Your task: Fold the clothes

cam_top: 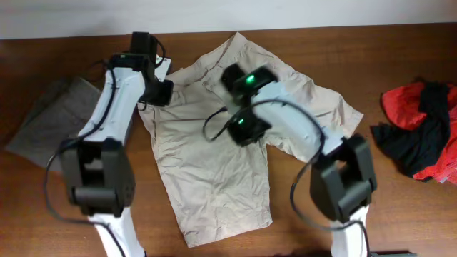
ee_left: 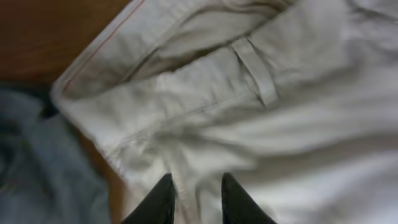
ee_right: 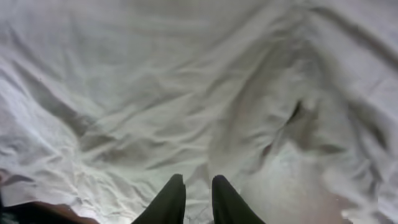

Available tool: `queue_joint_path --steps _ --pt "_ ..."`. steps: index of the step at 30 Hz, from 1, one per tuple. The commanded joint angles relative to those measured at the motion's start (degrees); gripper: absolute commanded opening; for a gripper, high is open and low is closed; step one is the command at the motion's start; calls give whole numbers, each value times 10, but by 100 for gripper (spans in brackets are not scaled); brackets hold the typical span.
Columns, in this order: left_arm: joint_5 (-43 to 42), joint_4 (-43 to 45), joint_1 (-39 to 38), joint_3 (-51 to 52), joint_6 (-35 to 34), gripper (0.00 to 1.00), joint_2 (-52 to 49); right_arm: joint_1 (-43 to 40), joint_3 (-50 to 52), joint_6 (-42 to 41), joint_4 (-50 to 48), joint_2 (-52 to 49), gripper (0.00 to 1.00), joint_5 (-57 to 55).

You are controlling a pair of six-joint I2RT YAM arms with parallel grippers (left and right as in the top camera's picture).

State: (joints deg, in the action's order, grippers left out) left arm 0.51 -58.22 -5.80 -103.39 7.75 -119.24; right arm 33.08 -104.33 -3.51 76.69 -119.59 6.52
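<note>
The light beige shorts (cam_top: 214,178) lie spread flat in the middle of the table, waistband toward the far edge and one leg reaching the near edge. My left gripper (cam_top: 156,93) hovers over the waistband's left corner. In the left wrist view the beige shorts (ee_left: 298,93) fill most of the frame, and the left gripper (ee_left: 197,186) is open, with nothing between its tips. My right gripper (cam_top: 239,132) sits over the crotch area. In the right wrist view the right gripper (ee_right: 198,186) is open by a narrow gap, tips above the wrinkled shorts (ee_right: 155,81).
Darker grey shorts (cam_top: 53,118) lie at the left, close beside the beige waistband corner (ee_left: 31,162). A red and black heap of garments (cam_top: 421,128) sits at the right edge. Brown table (cam_top: 400,214) shows around them. A belt loop (ee_left: 256,71) lies ahead of the left fingers.
</note>
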Motion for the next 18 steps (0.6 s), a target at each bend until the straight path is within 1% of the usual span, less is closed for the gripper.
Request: queue_joint_path --steps 1,5,7,9,11,13,15,18 --pt "6 -14 6 -7 11 26 75 71 0 -47 10 88 20 -117" --pt "-7 -24 17 -7 9 31 107 156 35 -83 6 167 20 -198" --pt "-11 -30 19 -7 9 34 111 188 85 -98 -14 204 20 -207" --pt "-12 -34 18 -6 10 36 110 204 163 -124 -51 234 21 -207" --pt "-12 -31 15 1 10 36 109 202 245 -151 -92 247 30 -200" --pt "-12 -23 13 11 9 37 109 185 320 -158 -137 247 33 -154" --pt "-14 -13 12 18 9 37 109 160 373 -158 -179 243 32 -88" --pt "-14 -9 12 22 9 38 109 117 414 -132 -226 243 32 1"
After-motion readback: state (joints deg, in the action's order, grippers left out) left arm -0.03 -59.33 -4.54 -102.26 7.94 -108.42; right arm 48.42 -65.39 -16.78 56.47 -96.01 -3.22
